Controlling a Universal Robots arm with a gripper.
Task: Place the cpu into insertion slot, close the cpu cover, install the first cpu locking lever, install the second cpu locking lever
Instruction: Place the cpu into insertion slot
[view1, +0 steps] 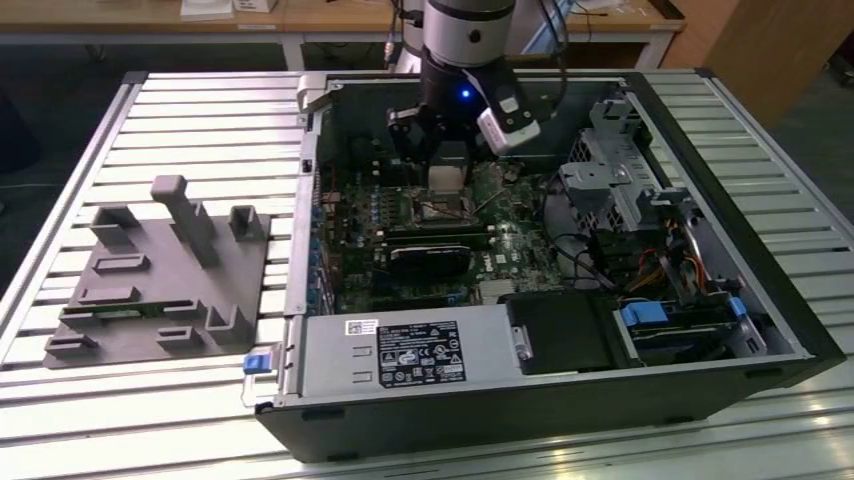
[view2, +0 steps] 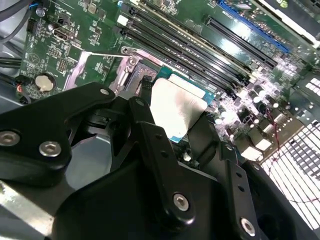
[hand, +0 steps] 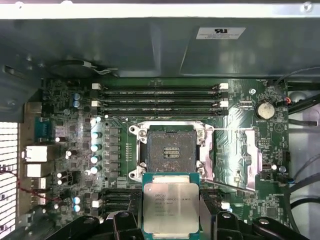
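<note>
Silver-grey cpu (hand: 171, 200) gripped by opposite edges between black fingers (hand: 207, 215) of gripper (hand: 171, 220); jaws clenched on it. Held cpu hangs over green board (hand: 240, 115), just beside insertion slot (hand: 170, 152), not yet in it. Dark centre of slot exposed. Thin silvery cpu cover (view2: 75, 70) swung open to one side of slot. Long black memory slots (hand: 160, 97) near slot. Board sits inside open computer case (view1: 534, 420) on slatted metal table (view1: 200, 110). Grey plastic fixture (view1: 160, 270) on table at exterior view's left.
</note>
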